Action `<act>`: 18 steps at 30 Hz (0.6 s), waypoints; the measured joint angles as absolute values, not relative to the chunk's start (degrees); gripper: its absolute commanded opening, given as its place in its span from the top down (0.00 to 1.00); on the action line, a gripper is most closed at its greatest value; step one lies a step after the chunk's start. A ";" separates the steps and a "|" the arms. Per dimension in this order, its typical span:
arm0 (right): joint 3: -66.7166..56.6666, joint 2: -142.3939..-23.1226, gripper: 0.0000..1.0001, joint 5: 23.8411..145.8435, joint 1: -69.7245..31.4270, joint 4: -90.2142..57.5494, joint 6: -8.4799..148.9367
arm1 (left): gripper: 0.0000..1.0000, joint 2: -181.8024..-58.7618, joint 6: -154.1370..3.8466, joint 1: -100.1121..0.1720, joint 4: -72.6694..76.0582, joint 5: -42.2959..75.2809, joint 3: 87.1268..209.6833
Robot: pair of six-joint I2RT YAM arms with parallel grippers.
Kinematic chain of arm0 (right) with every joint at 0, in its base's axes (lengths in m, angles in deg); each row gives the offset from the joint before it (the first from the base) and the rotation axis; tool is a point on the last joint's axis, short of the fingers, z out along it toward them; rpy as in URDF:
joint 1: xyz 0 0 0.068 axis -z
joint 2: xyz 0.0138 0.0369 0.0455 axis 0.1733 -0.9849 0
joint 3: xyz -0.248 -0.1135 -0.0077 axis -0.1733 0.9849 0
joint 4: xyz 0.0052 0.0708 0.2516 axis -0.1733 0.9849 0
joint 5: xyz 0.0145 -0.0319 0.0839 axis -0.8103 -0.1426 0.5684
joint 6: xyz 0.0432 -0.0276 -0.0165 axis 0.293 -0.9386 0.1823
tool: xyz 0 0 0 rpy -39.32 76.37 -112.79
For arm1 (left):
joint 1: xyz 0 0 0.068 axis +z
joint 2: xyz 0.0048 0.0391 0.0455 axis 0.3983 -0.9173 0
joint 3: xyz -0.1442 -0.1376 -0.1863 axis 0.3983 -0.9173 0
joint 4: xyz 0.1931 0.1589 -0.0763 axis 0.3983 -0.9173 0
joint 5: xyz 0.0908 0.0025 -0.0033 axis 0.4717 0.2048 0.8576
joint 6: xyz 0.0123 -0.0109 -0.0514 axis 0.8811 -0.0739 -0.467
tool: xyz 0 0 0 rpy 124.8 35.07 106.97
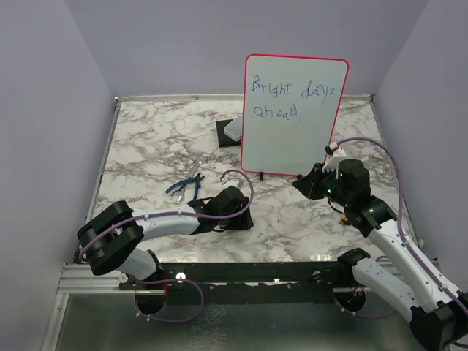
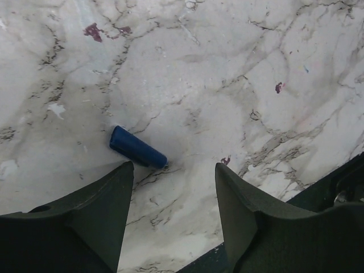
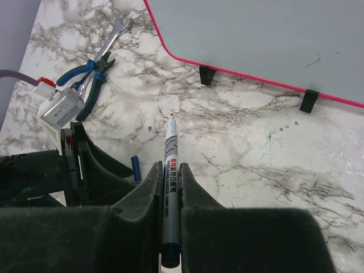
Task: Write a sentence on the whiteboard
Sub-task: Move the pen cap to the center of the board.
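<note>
Left hand (image 2: 173, 170): fingers apart, blue cap (image 2: 138, 147) just ahead on the table (image 2: 227, 85).
Right hand (image 3: 169, 173): clamped on marker (image 3: 170, 142).
Whiteboard (image 1: 292, 142): upright, blue sentence (image 1: 289, 99) written.

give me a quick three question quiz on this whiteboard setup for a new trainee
1. True or false: the right gripper is shut on a marker whose tip is uncapped.
2. Which thing lies just ahead of the open left gripper? A) a blue cap B) a spoon C) a coin
3. Fill in the gap: the blue words on the whiteboard read "Bright days ____".

Key: 1 true; 2 A; 3 ahead.
</note>
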State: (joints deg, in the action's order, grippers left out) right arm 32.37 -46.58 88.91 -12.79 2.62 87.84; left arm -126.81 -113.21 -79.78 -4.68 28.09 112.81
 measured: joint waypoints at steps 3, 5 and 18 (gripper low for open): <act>32.37 -46.54 0.99 88.84 -12.79 2.51 87.84 | 0.39 -127.46 -114.39 -80.11 -2.76 26.93 112.81; 32.39 -46.25 0.99 88.53 -12.81 2.47 87.84 | 0.39 -127.83 -115.18 -80.22 -0.90 26.43 112.81; 32.48 -42.93 0.99 85.43 -12.79 2.49 87.82 | 0.36 -126.37 -107.81 -80.11 3.30 26.19 114.15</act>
State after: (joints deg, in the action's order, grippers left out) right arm 32.48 -42.93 85.43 -12.79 2.49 87.82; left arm -126.37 -107.81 -80.11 3.30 26.19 114.15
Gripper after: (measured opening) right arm 0.093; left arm 0.631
